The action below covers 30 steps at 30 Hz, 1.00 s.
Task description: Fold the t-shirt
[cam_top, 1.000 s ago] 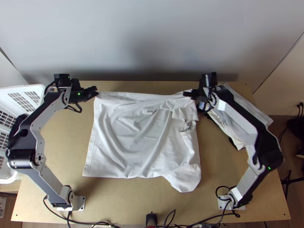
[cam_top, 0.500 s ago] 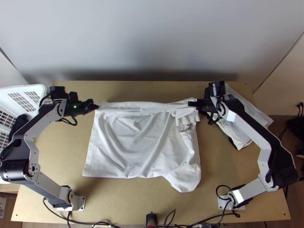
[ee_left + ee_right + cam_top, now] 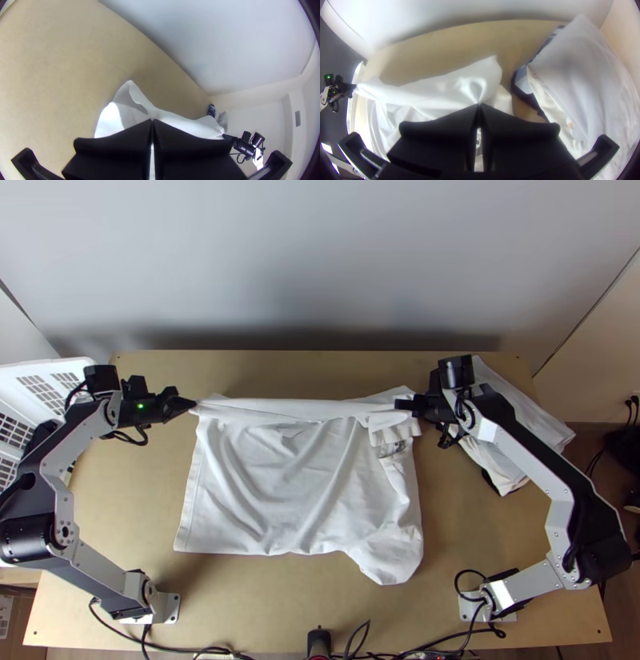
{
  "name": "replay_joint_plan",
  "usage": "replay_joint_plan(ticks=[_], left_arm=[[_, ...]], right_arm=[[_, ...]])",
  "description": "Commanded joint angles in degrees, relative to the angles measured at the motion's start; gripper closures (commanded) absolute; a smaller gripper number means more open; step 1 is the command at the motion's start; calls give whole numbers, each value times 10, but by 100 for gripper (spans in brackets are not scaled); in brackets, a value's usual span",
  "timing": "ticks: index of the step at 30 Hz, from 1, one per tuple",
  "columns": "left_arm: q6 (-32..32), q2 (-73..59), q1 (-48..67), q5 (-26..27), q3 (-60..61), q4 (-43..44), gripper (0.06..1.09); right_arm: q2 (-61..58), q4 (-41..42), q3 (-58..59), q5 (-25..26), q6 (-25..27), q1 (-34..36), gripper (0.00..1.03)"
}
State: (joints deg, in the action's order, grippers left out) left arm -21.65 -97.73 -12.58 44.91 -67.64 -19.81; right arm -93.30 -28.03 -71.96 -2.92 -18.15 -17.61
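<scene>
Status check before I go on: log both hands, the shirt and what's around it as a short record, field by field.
left hand: shut on the T-shirt's far side, left end
right hand: shut on its far side, right end
T-shirt: wrinkled, far side drawn fairly straight between the hands
right of shirt: other cloths, piled
left edge: white basket

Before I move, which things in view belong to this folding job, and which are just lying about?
For the job:
white t-shirt, spread but wrinkled
left gripper, jaws shut on its far left end
right gripper, jaws shut on its far right end

Just lying about:
cloth pile, right of the shirt
white basket, far left
</scene>
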Motion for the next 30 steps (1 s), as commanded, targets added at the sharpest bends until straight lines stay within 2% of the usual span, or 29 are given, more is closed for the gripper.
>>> replay_joint_plan(ticks=[1, 10, 19, 23, 30], left_arm=[[7, 4, -9, 20, -2, -16, 105], [70, -20, -17, 27, 0, -57, 105], [184, -69, -34, 19, 4, -165, 105], [266, -78, -34, -7, 2, -227, 105], [278, -102, -38, -23, -17, -241, 105]], right_arm=[[4, -30, 9, -5, 1, -7, 100], [16, -85, 55, -5, -1, -31, 100], [12, -103, 107, -5, -3, -43, 100], [11, -104, 115, -5, -9, -44, 100], [7, -104, 138, -5, -28, -55, 100]])
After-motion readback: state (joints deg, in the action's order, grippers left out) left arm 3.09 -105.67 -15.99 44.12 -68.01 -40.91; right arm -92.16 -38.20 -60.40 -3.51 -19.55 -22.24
